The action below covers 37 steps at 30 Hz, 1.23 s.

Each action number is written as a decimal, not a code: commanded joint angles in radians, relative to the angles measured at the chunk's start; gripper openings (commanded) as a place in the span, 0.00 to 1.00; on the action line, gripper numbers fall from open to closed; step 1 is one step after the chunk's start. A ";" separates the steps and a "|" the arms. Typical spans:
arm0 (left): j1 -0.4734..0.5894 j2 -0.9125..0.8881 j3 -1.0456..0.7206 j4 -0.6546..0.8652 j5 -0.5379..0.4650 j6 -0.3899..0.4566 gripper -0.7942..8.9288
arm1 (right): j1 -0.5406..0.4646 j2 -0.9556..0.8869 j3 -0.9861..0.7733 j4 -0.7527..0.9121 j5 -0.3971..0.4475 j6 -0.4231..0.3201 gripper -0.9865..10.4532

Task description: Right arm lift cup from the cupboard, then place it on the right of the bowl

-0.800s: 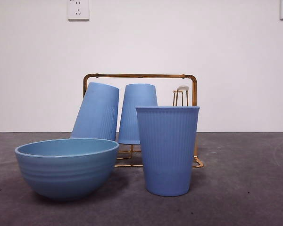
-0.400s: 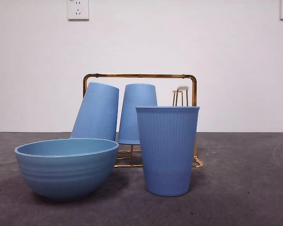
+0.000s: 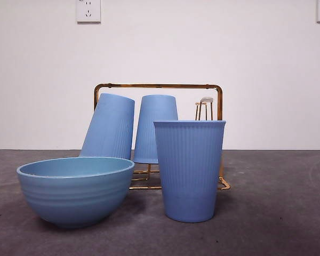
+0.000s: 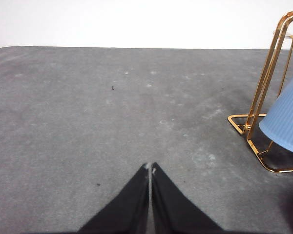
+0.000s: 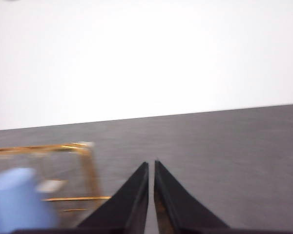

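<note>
Front view shows me a tall blue ribbed cup standing upright on the grey table, just right of the wide light-blue bowl. It looks placed already. Two more blue cups sit upside down on the gold wire rack behind. My right gripper has its jaws almost closed and holds nothing. My left gripper is pressed closed, empty too. I think the cup is light, stiff and smooth, so I would pinch its rim.
</note>
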State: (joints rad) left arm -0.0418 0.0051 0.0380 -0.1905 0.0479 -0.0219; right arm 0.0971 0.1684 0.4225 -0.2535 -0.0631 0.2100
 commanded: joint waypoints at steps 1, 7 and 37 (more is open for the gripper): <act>0.001 -0.002 -0.013 -0.001 -0.003 -0.001 0.09 | -0.058 -0.061 -0.145 0.040 0.024 -0.071 0.10; 0.001 -0.002 -0.013 -0.001 -0.003 -0.001 0.09 | -0.090 -0.166 -0.372 0.104 0.042 -0.135 0.10; 0.002 -0.002 -0.013 -0.001 -0.003 -0.001 0.09 | -0.093 -0.165 -0.411 0.100 0.090 -0.202 0.10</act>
State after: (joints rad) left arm -0.0414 0.0051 0.0380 -0.1905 0.0479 -0.0219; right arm 0.0055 0.0044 0.0158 -0.1638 0.0238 0.0147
